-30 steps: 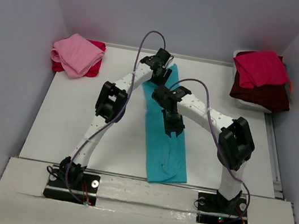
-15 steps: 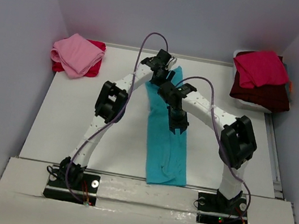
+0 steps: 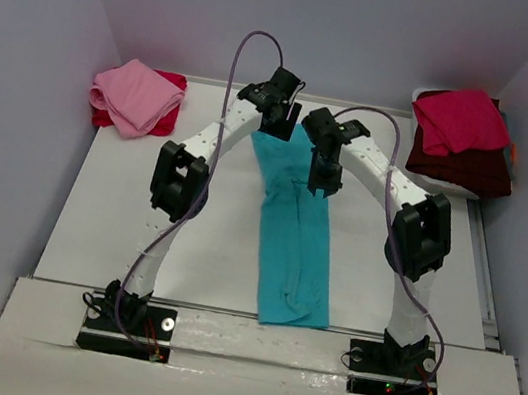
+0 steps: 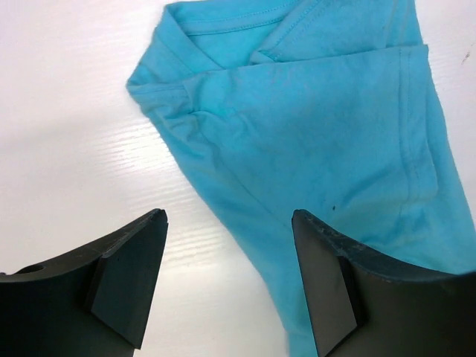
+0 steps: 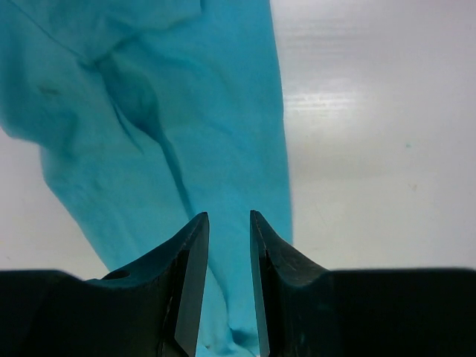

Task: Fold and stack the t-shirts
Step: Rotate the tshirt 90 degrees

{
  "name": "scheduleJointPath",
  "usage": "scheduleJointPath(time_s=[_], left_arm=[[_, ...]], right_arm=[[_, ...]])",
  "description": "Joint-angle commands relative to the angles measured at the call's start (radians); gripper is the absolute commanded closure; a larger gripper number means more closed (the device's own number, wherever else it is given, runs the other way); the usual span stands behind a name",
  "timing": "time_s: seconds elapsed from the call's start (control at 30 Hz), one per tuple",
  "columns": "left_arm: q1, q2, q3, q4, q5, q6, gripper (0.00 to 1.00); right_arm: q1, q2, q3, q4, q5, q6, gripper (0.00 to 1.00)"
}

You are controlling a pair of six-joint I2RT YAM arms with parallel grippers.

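The turquoise t-shirt lies on the white table as a long folded strip that runs from the near edge to the back. My left gripper hovers over its far left corner. In the left wrist view the jaws stand wide apart and empty, with the shirt's collar end under the right finger. My right gripper hangs above the strip's right edge. In the right wrist view its jaws stand a narrow gap apart over the cloth, and no cloth shows pinched between them.
A folded pink shirt lies on a red one at the back left. A crimson shirt lies on a dark maroon one over a white bin at the back right. Grey walls enclose the table.
Both arms have reached farther toward the back. The right gripper moved up along the shirt towards its far end. The shirt's far part now lies wider and its near end has stayed put.
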Motion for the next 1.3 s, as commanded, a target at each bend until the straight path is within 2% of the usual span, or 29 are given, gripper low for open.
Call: scheduleJointPath(time_s=[0.0,0.23,0.47,0.67,0.83,1.07,1.27], left_arm=[[-0.007,-0.064,0.041,-0.113,-0.047,-0.064,0.2],[-0.007,-0.069,-0.038,-0.147,-0.105,-0.137,0.2],[0.002,-0.041,-0.051,-0.131,0.013,-0.179,0.21],[0.022,-0.004,-0.047,-0.138,0.022,-0.19,0.21],[0.033,0.008,-0.068,-0.135,0.027,-0.191,0.21],[0.065,-0.015,-0.139,-0.011,0.249,-0.203,0.25],[0.074,0.014,-0.091,-0.05,0.235,-0.22,0.28]], right_arm=[[-0.05,0.088,0.153,0.048,0.009,-0.019,0.65],[-0.134,0.217,0.318,0.101,-0.074,-0.049,0.66],[-0.197,0.298,0.381,0.182,-0.163,-0.071,0.67],[-0.197,0.389,0.483,0.19,-0.259,-0.103,0.67],[-0.197,0.417,0.494,0.199,-0.31,-0.104,0.67],[-0.206,0.427,0.483,0.203,-0.329,-0.114,0.67],[-0.206,0.423,0.452,0.205,-0.335,-0.121,0.67]])
